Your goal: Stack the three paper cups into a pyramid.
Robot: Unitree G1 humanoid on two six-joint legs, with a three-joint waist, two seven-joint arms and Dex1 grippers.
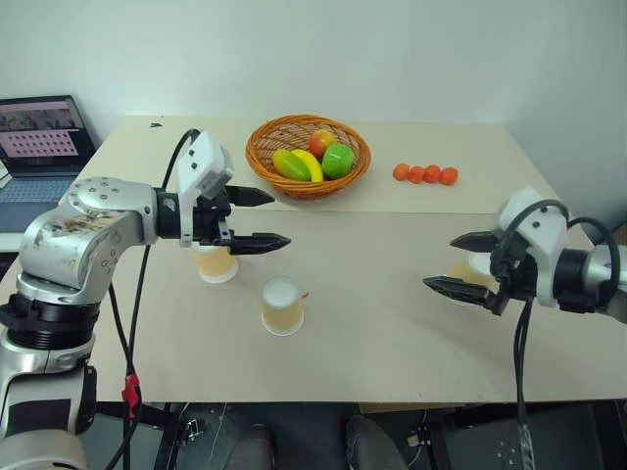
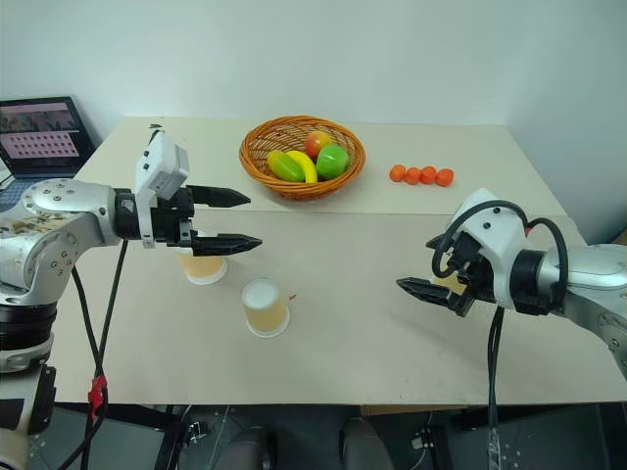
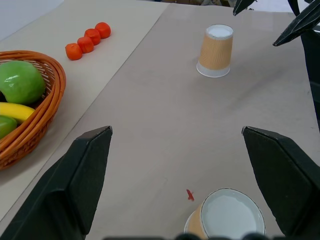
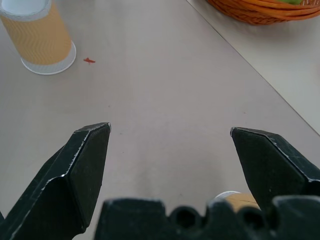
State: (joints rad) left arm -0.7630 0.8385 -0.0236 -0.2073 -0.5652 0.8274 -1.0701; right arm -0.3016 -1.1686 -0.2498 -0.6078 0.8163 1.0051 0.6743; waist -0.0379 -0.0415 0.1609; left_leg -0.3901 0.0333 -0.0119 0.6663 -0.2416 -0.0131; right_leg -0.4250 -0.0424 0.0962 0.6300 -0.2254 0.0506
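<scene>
Three cups (image 1: 282, 305) stand apart on the table (image 1: 392, 323), basket (image 1: 308, 157) behind.

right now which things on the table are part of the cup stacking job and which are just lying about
Part of the job:
- middle cup
- cup under the left gripper
- cup by the right gripper

Just lying about:
- fruit basket
- orange balls
- laptop

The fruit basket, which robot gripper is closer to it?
Left. The left gripper hovers open just in front of the fruit basket, slightly to its left. The right gripper hangs open far off, near the table's right edge.
</scene>
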